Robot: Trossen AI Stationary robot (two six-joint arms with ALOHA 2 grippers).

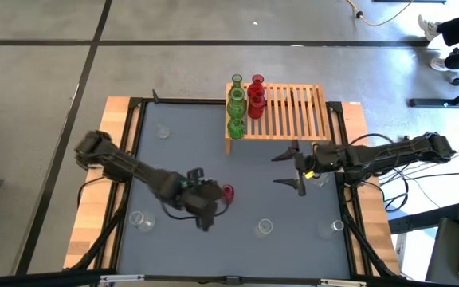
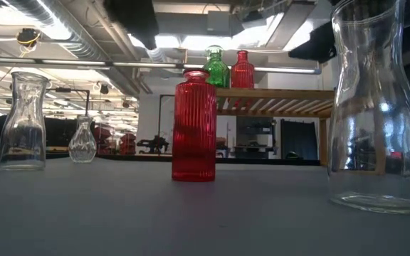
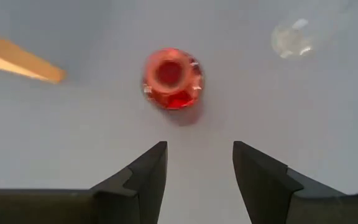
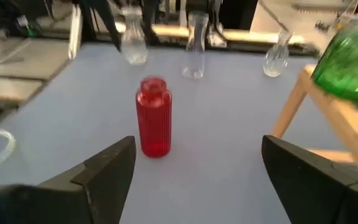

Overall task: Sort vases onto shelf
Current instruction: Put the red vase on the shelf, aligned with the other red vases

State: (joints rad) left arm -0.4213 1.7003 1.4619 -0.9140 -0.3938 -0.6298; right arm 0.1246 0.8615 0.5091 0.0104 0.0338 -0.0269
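Five vases already up on the shelf (image 1: 293, 112), clustered at its nine o'clock end: three green (image 1: 236, 108), two red (image 1: 256, 97); one ribbed red vase (image 1: 227, 192) upright on the counter (image 1: 245, 171), near centre, not yet lifted; about six clear vases (image 1: 264, 228) scattered around the counter's edges, exact count hard to settle.

Step in hand, by the look of it: fetching the red vase. Left gripper (image 1: 206, 199) hanging just above and beside it at its nine o'clock, fingers (image 3: 143, 177) partly apart, nothing between them. Right gripper (image 1: 292, 170) at the vase's three o'clock, well apart, close below the shelf, fingers spread wide and empty.

Next move calls for lowering and centring the right fingers around the vase's body, closing, then carrying it toward one o'clock beside the other reds.
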